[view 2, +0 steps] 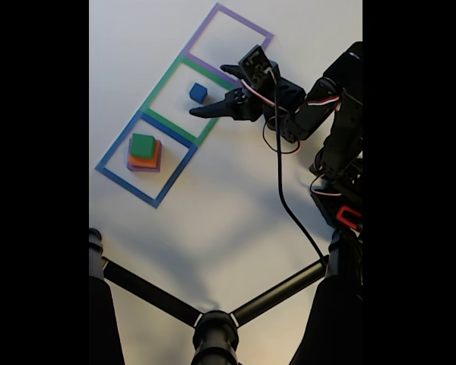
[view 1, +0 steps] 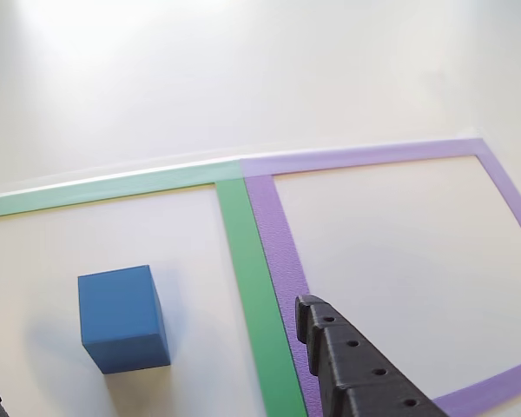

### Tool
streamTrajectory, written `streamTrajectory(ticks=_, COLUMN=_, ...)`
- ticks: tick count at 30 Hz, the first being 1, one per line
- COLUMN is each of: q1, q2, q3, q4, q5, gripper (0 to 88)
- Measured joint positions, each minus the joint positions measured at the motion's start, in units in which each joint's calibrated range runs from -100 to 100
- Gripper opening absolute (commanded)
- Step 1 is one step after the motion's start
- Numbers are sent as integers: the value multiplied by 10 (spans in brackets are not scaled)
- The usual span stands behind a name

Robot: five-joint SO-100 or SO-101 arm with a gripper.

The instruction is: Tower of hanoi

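Since the small blue foam cube looks to be soft, light foam with flat faces, it should lift with almost no effort and give a little under a squeeze; a hold across two opposite side faces, near mid-height, seems the safest, since a pinch on an edge or corner could twist it out. It sits alone inside the green taped square outline in the fixed view, apart from the tape on every side. The remaining pieces, a green foam block on an orange foam block on a flat purple foam block, stand stacked in the blue taped square outline. The black two-finger gripper hangs with its fingers spread wide, empty, tips just right of the cube in the fixed view. In the other view one toothed black finger rises from the lower edge over the purple taped square outline, its base cut off; the second finger barely shows at the lower left corner. How high the tips hang above the white table cannot be judged, and the purple block is mostly covered by those above it.
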Motion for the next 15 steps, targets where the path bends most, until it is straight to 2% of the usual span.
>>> streamTrajectory(ticks=9, q1=-27, q2=41, q3=-19, q4=-22, q5=0, gripper=430)
streamTrajectory(ticks=15, q1=-38, q2=60, q3=-38, q4=-26, q5=0, gripper=395)
